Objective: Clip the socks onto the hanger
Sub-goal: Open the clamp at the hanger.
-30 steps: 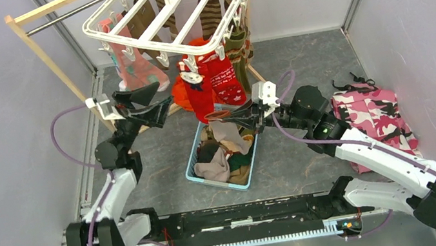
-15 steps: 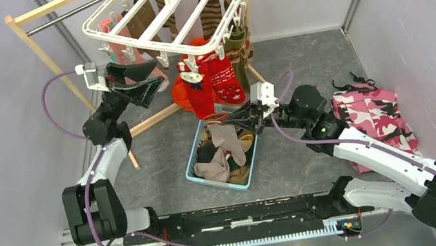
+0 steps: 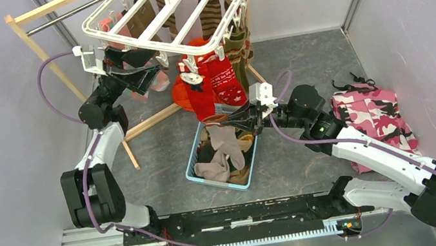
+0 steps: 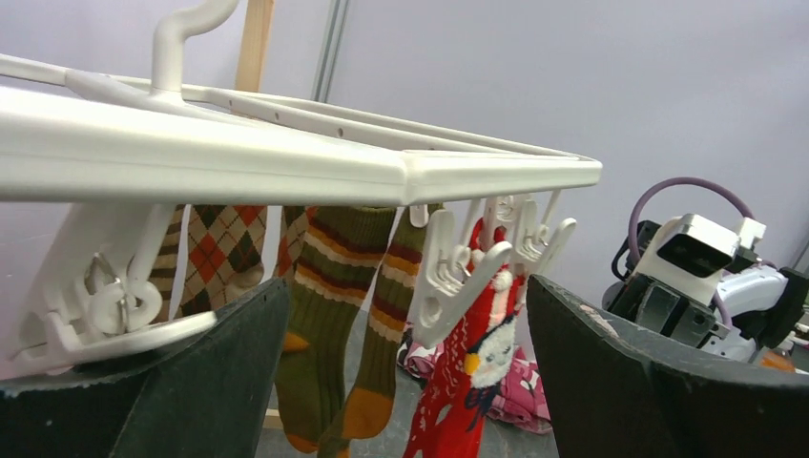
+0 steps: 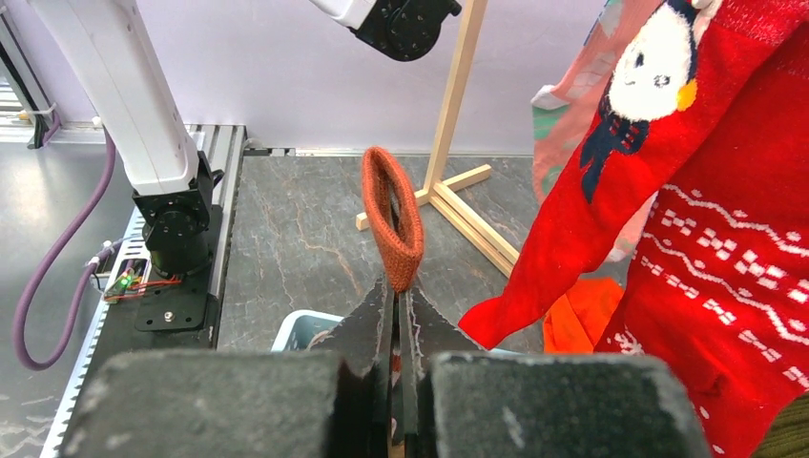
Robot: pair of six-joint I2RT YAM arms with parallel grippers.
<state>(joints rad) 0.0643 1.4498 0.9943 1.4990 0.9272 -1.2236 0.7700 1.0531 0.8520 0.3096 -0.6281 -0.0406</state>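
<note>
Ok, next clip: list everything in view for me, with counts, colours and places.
hanger: one, white, hung high at back.
red socks: two, red patterned, clipped to hanger's front.
striped socks: several, brown and olive, clipped at back.
wooden stand: one, pale wood, back left.
basket: one, light blue, floor centre.
basket socks: a heap, beige, brown, green, in basket.
beige sock: one, rust cuff, dangling over basket.
camouflage garment: one, pink, floor right.
left claw: open, under hanger's front edge.
right claw: shut on beige sock.
</note>
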